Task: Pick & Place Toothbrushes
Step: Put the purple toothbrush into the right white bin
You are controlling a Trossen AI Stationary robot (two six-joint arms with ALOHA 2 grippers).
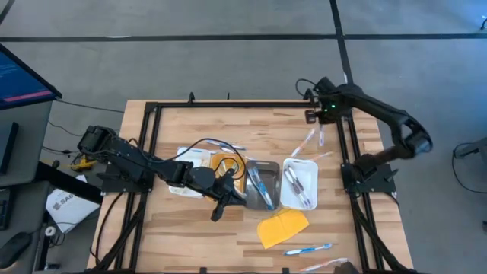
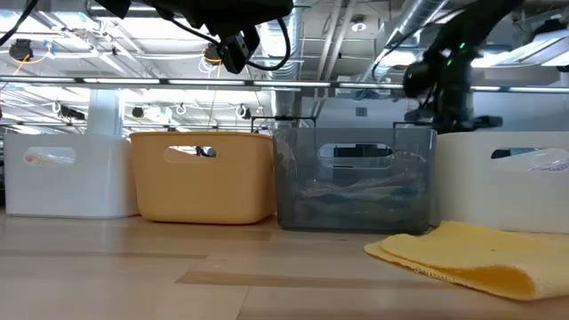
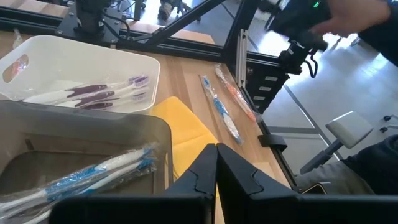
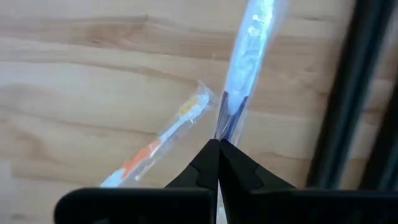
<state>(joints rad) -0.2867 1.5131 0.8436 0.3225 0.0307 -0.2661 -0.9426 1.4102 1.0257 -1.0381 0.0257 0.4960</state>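
My right gripper (image 4: 219, 147) hangs over the table's far right corner (image 1: 320, 122), shut on a toothbrush in a clear wrapper (image 4: 245, 59). An orange toothbrush (image 4: 155, 146) lies flat on the wood under it. My left gripper (image 3: 216, 163) is shut and empty above the grey tray (image 1: 261, 185), which holds blue toothbrushes (image 3: 93, 171). The white tray (image 1: 299, 183) to its right holds purple-handled toothbrushes (image 3: 93, 94). A blue toothbrush (image 1: 308, 249) lies near the front edge. My right gripper pinches the wrapped toothbrush near its middle (image 4: 225, 132) between its two fingers, coming from above and pointing down. The toothbrush is held roughly level in the fingers, lifted off the wood, its dark handle part nearest them and the pale wrapped length farther out.
A white tray (image 1: 189, 161) and an orange tray (image 1: 225, 167) stand left of the grey one. A yellow pad (image 1: 283, 227) lies in front of the trays. A black frame rail (image 1: 350, 152) runs along the right edge. Bare wood lies at the front left.
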